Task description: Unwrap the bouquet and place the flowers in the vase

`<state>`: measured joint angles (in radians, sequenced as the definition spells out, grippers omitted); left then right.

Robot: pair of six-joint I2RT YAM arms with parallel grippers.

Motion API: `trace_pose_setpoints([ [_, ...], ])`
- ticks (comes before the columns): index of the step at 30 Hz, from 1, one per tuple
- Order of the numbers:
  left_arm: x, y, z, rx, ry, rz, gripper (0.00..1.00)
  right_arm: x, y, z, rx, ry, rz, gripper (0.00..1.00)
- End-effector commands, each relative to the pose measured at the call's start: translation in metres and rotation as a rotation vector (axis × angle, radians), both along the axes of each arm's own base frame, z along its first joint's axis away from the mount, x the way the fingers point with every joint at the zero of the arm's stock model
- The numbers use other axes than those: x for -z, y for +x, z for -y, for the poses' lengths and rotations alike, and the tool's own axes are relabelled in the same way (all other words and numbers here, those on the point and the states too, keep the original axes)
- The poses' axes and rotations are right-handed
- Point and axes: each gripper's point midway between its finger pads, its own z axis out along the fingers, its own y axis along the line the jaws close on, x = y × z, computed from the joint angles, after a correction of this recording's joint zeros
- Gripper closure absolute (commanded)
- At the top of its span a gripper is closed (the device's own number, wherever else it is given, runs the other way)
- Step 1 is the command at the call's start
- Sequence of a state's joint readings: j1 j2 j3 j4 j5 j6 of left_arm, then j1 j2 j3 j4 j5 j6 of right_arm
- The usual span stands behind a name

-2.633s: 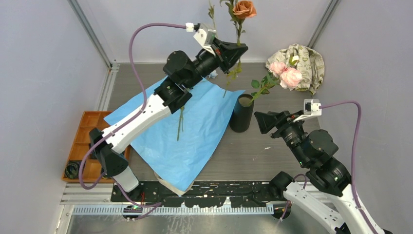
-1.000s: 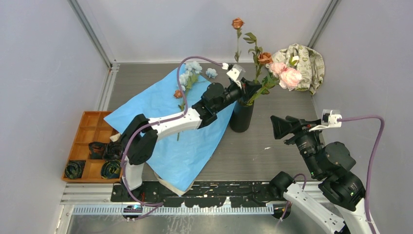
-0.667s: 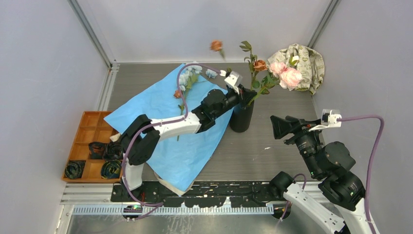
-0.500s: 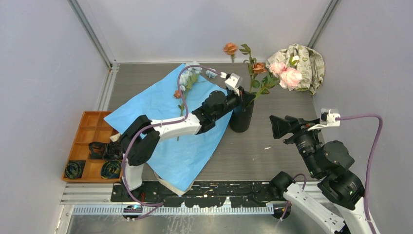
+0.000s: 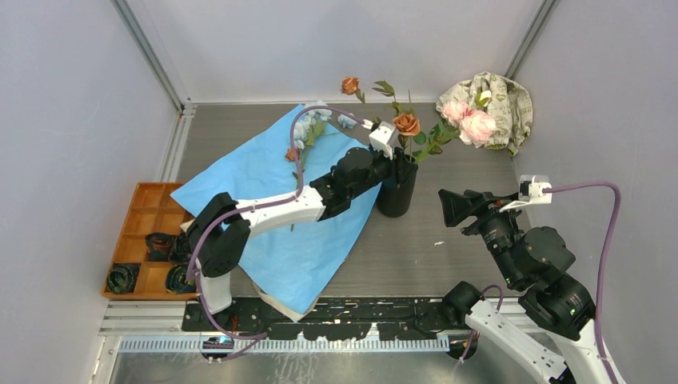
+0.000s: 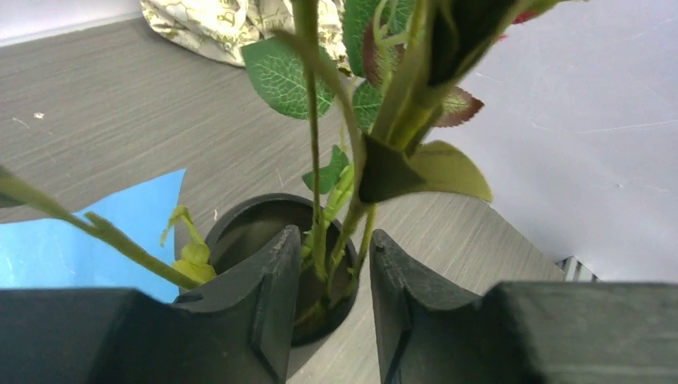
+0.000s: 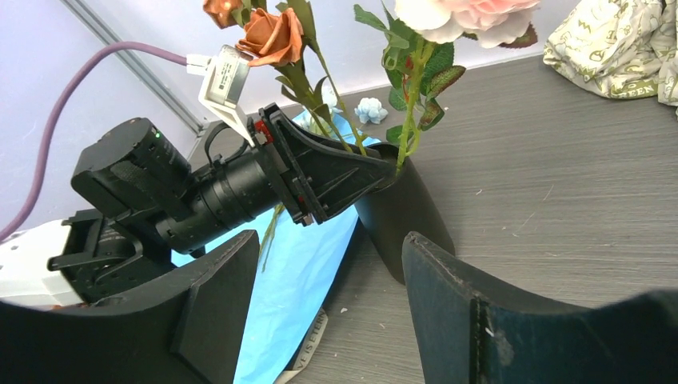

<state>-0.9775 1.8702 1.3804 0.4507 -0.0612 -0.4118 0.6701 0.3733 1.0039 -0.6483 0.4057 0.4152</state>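
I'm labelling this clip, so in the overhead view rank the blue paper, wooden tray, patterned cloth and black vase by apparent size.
1. Blue paper, clearly largest.
2. Wooden tray.
3. Patterned cloth, close to the tray, so that order is unsure.
4. Black vase, smallest.

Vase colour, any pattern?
Plain matte black vase, no pattern; shows best in the right wrist view.

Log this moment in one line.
left pincer open around stems at vase mouth | orange-brown roses, pink roses in vase | pale blue flowers on blue paper | right pincer open, empty
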Motion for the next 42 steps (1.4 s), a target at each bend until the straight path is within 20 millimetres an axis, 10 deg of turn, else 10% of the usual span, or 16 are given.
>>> trace_pose_setpoints([
  [1, -0.043, -0.016, -0.009, 0.010, -0.035, 0.043, 0.59, -0.005, 0.003, -0.004, -0.009, 0.004, 0.011, 0.29],
  [15, -0.071, -0.040, -0.066, -0.065, 0.041, 0.080, 0.45, -0.009, 0.008, -0.010, -0.020, -0.008, 0.009, 0.27],
  [25, -0.080, -0.035, -0.219, -0.582, 0.164, 0.039, 0.45, -0.060, 0.017, -0.061, -0.221, 0.013, 0.048, 0.26],
  [32, -0.038, -0.006, -0.279, -0.792, 0.362, -0.144, 0.43, -0.106, 0.032, -0.125, -0.446, 0.018, 0.040, 0.21],
  [42, 0.074, 0.056, -0.306, -0.759, 0.315, -0.568, 0.52, -0.075, 0.027, -0.221, -0.457, -0.378, -0.057, 0.20],
])
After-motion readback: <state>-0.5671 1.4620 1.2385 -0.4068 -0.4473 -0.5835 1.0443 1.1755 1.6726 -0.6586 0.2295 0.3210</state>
